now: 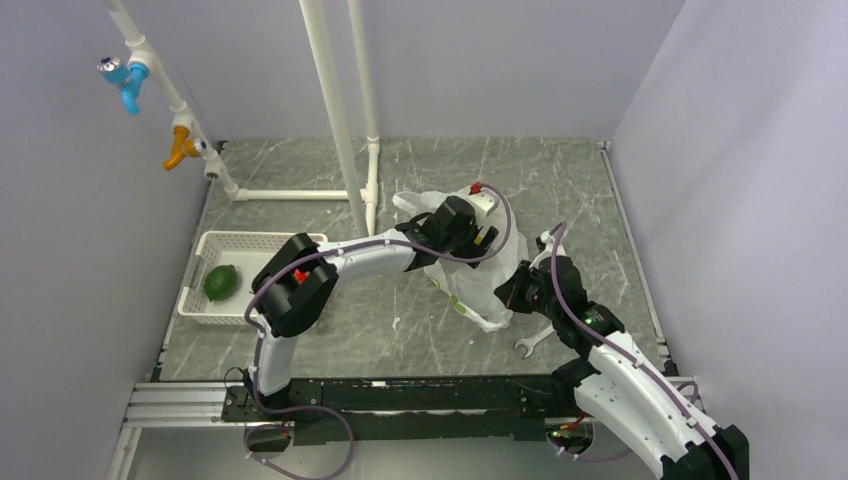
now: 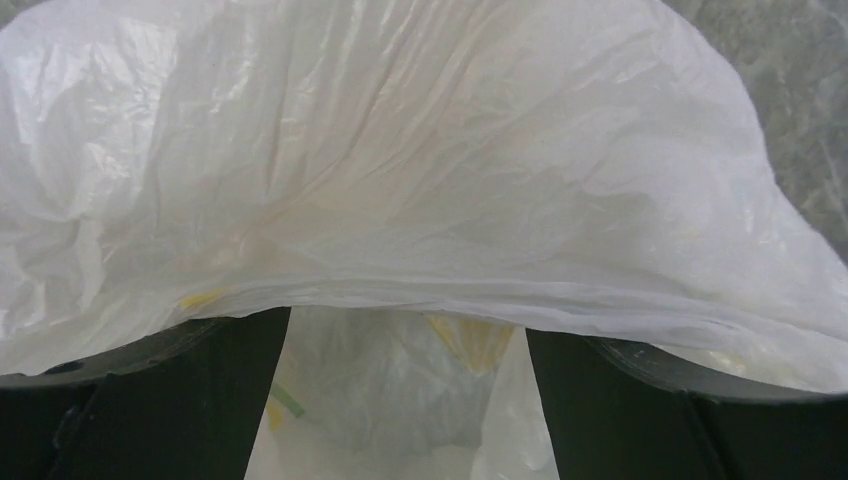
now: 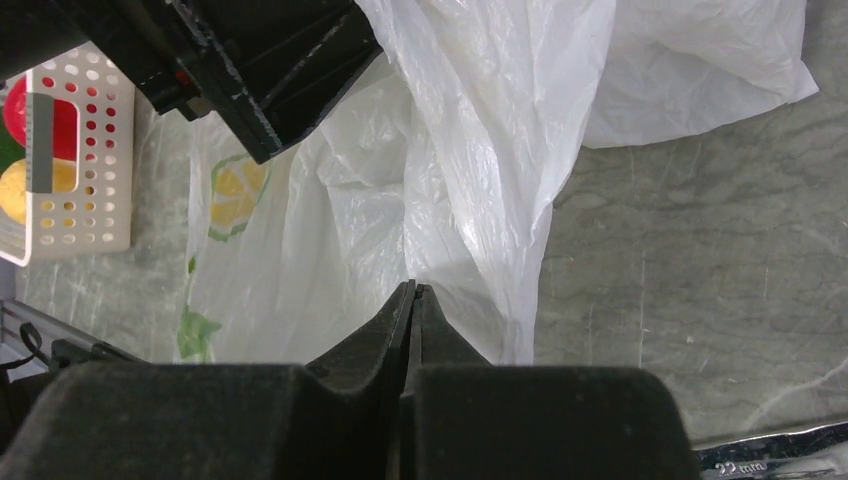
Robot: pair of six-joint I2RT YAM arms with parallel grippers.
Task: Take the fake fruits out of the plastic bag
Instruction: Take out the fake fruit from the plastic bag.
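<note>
The plastic bag (image 1: 478,280) lies crumpled at mid-table, white with lemon prints. My left gripper (image 1: 455,235) is at the bag's far end. In the left wrist view its jaws stand wide apart, and bag film (image 2: 420,180) drapes over the fingertips (image 2: 650,400). My right gripper (image 3: 411,290) is shut, pinching the bag (image 3: 330,240) at its near edge; in the top view it sits at the bag's right side (image 1: 515,290). A dark green fruit (image 1: 220,282) lies in the white tray (image 1: 215,243). A red fruit (image 3: 55,110) and a yellow fruit (image 3: 12,190) show in the tray. I see no fruit inside the bag.
The white latticed tray (image 3: 100,150) stands at the left. A metal wrench (image 1: 530,343) lies near the right arm. White pipes (image 1: 335,120) rise behind the bag, with a low pipe run (image 1: 290,195) on the table. Walls close in on three sides.
</note>
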